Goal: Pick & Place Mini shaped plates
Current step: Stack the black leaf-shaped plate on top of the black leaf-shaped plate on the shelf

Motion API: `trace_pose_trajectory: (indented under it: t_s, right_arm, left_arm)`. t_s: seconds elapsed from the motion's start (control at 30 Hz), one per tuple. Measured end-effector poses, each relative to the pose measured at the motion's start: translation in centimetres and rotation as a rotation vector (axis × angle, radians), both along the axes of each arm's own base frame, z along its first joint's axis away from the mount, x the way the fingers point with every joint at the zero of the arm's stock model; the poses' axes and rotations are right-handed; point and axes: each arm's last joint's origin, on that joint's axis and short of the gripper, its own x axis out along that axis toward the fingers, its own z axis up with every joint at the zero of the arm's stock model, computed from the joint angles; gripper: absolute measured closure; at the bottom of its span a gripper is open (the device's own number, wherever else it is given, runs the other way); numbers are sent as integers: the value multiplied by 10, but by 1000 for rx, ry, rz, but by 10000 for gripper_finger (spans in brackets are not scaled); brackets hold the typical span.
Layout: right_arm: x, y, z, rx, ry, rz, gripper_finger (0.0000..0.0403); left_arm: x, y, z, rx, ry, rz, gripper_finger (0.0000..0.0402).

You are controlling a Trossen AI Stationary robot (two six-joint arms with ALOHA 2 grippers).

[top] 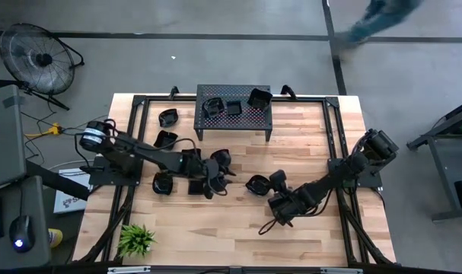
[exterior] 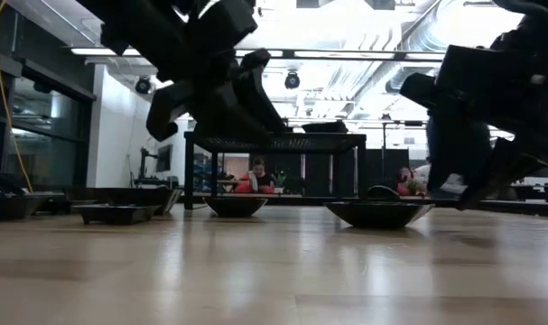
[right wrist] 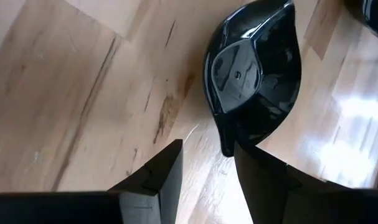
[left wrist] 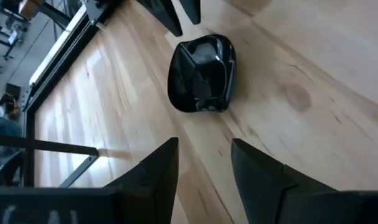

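A glossy black lobed mini plate [top: 257,184] rests flat on the wooden table between my two grippers; it also shows in the low view [exterior: 377,213]. My left gripper [left wrist: 204,146] is open and empty above the table, left of this plate [left wrist: 201,73]. My right gripper [right wrist: 207,149] is open just right of the plate [right wrist: 254,68], whose pointed end lies by the fingertips; in the low view the gripper [exterior: 477,171] hangs above the table. Three plates [top: 234,105] sit on the black perforated stand [top: 233,116]. Several more lie at the left [top: 166,139].
The stand is at the table's far middle. Plates [top: 164,183] lie under and beside my left arm. A small green plant [top: 137,240] stands at the near left corner. A person [top: 375,19] walks past beyond the far right corner. Bare wood shows at the near middle.
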Motion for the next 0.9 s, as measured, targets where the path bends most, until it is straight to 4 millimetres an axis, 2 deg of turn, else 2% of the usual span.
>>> trace_pose_trajectory:
  t_s: [0.13, 0.9]
  right_arm:
    - [4, -5, 0, 0, 2, -3, 263]
    - [18, -25, -1, 110, 30, -39, 263]
  left_arm:
    - [1, 6, -1, -24, 9, -13, 259]
    - [1, 6, -1, -3, 10, -30, 259]
